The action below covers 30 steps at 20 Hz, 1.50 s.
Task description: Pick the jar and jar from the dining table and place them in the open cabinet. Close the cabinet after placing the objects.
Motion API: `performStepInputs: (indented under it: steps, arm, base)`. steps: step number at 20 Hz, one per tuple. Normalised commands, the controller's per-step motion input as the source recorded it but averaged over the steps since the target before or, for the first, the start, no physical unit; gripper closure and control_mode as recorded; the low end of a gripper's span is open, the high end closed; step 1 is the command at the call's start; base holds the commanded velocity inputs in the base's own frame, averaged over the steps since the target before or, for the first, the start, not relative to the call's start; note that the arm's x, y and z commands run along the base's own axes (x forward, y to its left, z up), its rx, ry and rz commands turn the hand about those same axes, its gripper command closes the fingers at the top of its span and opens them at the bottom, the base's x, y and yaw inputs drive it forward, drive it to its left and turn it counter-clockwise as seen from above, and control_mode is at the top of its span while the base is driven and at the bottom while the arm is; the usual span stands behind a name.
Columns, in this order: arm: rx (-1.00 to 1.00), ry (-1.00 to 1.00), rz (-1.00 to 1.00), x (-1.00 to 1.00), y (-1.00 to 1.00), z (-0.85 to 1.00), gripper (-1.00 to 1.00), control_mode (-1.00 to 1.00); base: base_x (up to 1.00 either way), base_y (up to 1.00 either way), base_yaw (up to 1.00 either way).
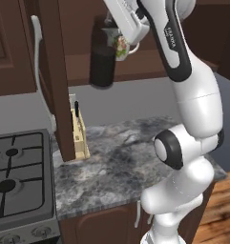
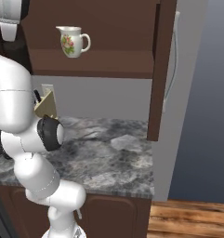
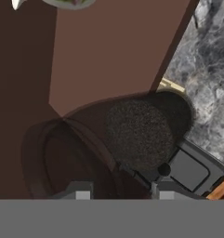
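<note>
- Grey marbled tabletop (image 1: 121, 162) runs under the cabinet (image 2: 99, 65), with one stove (image 1: 18, 181) at its left end and one knife block (image 1: 79, 136) by its back edge.
- One cabinet door (image 1: 57, 81) stands open at the shelf's left edge, another (image 2: 157, 69) at its right.
- One tall dark jar (image 1: 102, 66) hangs in the air before the shelf's front edge, beside one white floral jug (image 2: 74, 41).
- My end effector (image 3: 122, 183) is right over that jar; its fingers (image 3: 81, 191) flank the lid, somewhat parted, and they grip it.
</note>
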Motion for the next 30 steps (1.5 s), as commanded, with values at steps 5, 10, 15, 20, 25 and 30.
performStepInputs:
  steps: [5,10,15,20,25,30]
  arm:
    - [0.0,-0.01,0.0,0.15,0.15,0.15,1.0,-1.0]
    - [0.0,-0.01,0.0,0.16,0.12,0.07,1.0,-1.0]
    - [0.01,-0.01,0.0,0.14,0.11,0.19,1.0,-1.0]
    - [0.0,0.0,0.0,0.08,0.09,0.24,1.0,-1.0]
    - [0.0,0.0,-0.03,0.11,0.07,0.12,1.0,-1.0]
    - [-0.01,0.1,-0.05,0.12,0.05,-0.16,1.0,-1.0]
  base:
    - [0.0,0.0,0.0]
    - [0.0,0.0,0.0]
    - [0.0,0.0,0.0]
    - [0.0,0.0,0.0]
    - [0.0,0.0,0.0]
    - [0.0,0.0,0.0]
